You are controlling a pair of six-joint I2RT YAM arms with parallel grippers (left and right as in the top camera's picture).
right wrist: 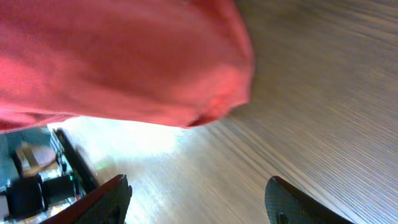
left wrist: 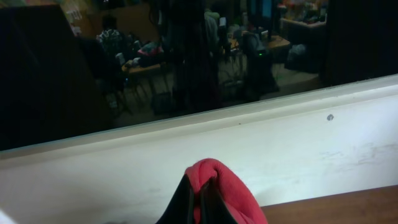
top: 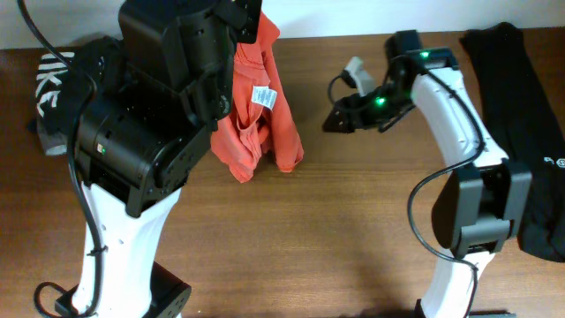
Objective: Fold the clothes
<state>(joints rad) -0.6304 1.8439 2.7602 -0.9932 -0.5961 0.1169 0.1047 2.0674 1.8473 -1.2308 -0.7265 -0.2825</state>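
The red-orange T-shirt [top: 260, 115] hangs bunched from my left gripper, its lower part clear of the wooden table, its white neck tag [top: 264, 95] showing. My left gripper [left wrist: 200, 193] is shut on a fold of the shirt [left wrist: 230, 186], lifted high at the table's back; the overhead view hides its fingers behind the arm. My right gripper [top: 338, 119] is open and empty, pointing left, a short way right of the shirt. In the right wrist view its fingers [right wrist: 196, 196] are spread above bare wood, with the shirt [right wrist: 124, 56] ahead of them.
A black garment [top: 521, 115] lies along the table's right side. A dark garment with white lettering [top: 53, 84] lies at the back left, partly under my left arm. A white wall ledge [left wrist: 186, 146] runs behind the table.
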